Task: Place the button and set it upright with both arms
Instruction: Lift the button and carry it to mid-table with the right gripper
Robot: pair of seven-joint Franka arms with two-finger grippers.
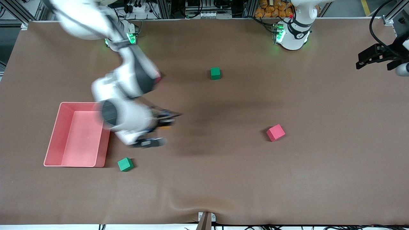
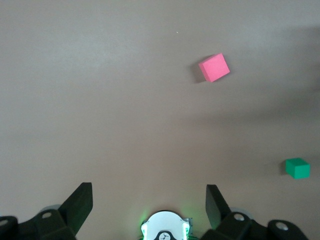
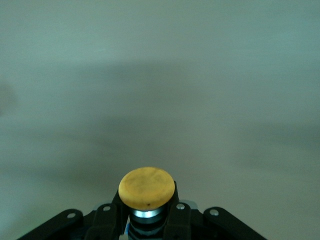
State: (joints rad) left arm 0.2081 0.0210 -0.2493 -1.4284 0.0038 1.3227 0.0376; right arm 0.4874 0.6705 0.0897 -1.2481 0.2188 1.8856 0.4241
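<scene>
My right gripper [image 1: 166,120] is shut on the button [image 3: 147,188], whose round orange cap faces the wrist camera, with a silver ring and dark body clamped between the fingers [image 3: 176,215]. In the front view the button [image 1: 165,127] shows only as a small orange spot at the blurred gripper, over the table beside the pink tray [image 1: 64,121]. My left gripper [image 1: 372,57] is open and empty, raised at the left arm's end of the table; its fingers [image 2: 80,202] show wide apart in the left wrist view.
A green cube [image 1: 215,73] lies mid-table toward the bases. A pink cube [image 1: 275,132] lies toward the left arm's end; it also shows in the left wrist view [image 2: 214,67]. Another green cube [image 1: 125,164] lies by the tray's corner nearest the front camera.
</scene>
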